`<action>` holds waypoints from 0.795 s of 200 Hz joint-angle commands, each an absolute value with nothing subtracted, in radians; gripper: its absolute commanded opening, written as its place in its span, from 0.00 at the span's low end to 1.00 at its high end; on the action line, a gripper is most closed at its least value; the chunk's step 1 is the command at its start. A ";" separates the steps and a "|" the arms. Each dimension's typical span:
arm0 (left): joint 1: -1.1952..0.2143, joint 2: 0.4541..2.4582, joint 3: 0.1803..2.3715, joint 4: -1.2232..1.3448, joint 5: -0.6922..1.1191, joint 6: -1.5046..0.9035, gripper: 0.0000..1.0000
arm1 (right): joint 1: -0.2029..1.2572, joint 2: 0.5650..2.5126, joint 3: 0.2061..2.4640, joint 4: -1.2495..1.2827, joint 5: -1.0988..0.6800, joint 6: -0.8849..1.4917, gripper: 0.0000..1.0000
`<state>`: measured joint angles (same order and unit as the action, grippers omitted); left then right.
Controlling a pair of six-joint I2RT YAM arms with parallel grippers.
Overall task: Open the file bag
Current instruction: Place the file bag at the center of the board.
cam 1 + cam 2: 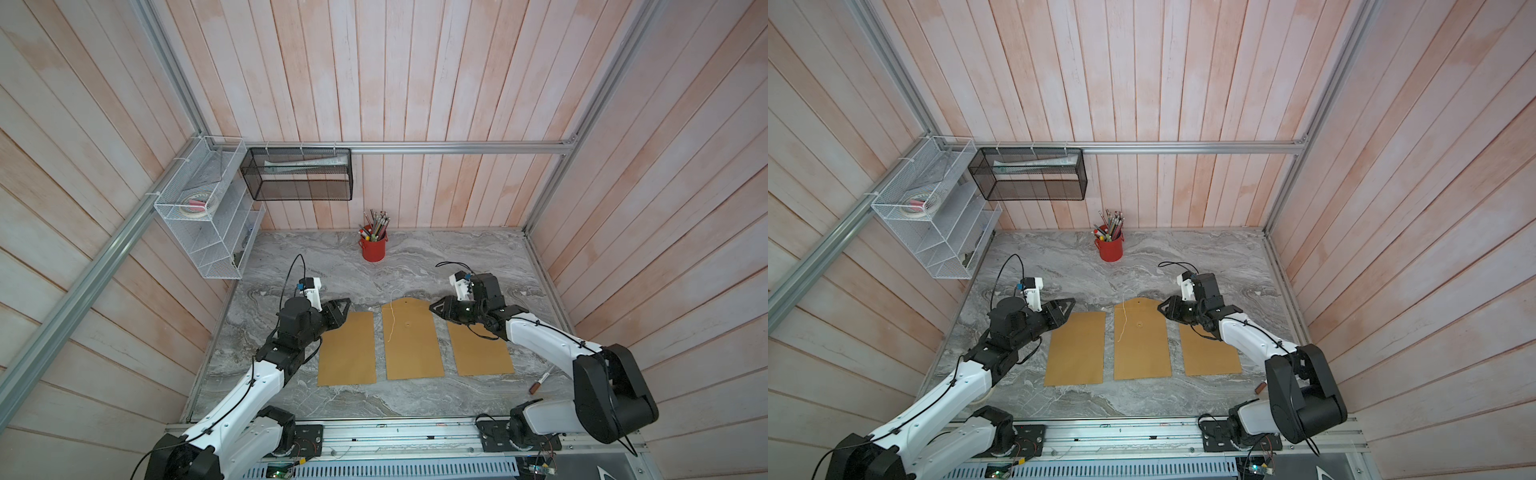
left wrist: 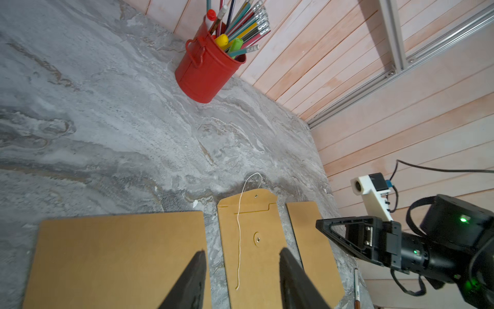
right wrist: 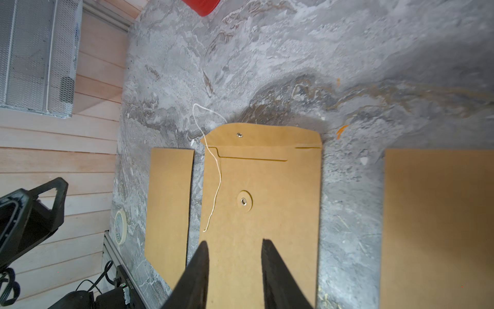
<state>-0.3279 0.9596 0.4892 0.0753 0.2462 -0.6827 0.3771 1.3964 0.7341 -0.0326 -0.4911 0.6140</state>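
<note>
In both top views the file bag [image 1: 411,345] lies flat on the worktop [image 1: 415,266], the middle one of three brown envelopes. A plain envelope [image 1: 347,349] lies just beside it on the left and another [image 1: 480,349] on the right. The left tool [image 1: 343,305] and the right tool [image 1: 434,307] hover near its far corners, each with its jaws partly open and holding nothing. In a top view the flap [image 1: 1140,303] lies turned away from the body and the string [image 1: 1123,320] lies slack across the left half. The closure therefore appears released, and what remains is judged to be confirming the opening or parting the mouth. The left wrist view looks between that tool's fingers [image 2: 199,267] onto the bag's left half. Keep those fingers off the plain envelope beside it, because a nudge there could shift the row. In the right wrist view the button disc [image 3: 244,200] and the mouth edge [image 3: 254,157] are fully exposed, and the string's free end rests near the bag's edge. If the mouth is to be parted, press the bag's body with one tool and lift only the upper paper layer at the mouth edge with the other. Approach low and slowly. Thin card probably slides on this smooth surface, and the loose string could snag a finger.
</note>
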 commanded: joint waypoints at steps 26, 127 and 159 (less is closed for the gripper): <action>-0.324 0.934 0.462 -0.112 0.136 -0.727 0.48 | 0.494 1.418 0.785 -0.017 -0.434 0.683 0.35; -0.322 1.016 0.419 -0.166 0.065 -0.807 0.48 | 0.683 1.572 0.841 0.137 -0.416 0.794 0.36; -0.322 1.041 0.422 -0.184 0.039 -0.811 0.44 | 0.704 1.607 0.854 0.178 -0.420 0.820 0.36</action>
<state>-0.3271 1.0290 0.4297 -0.1604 0.0776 -0.7990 0.6880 1.5772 0.8192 0.1196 -0.4347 0.7860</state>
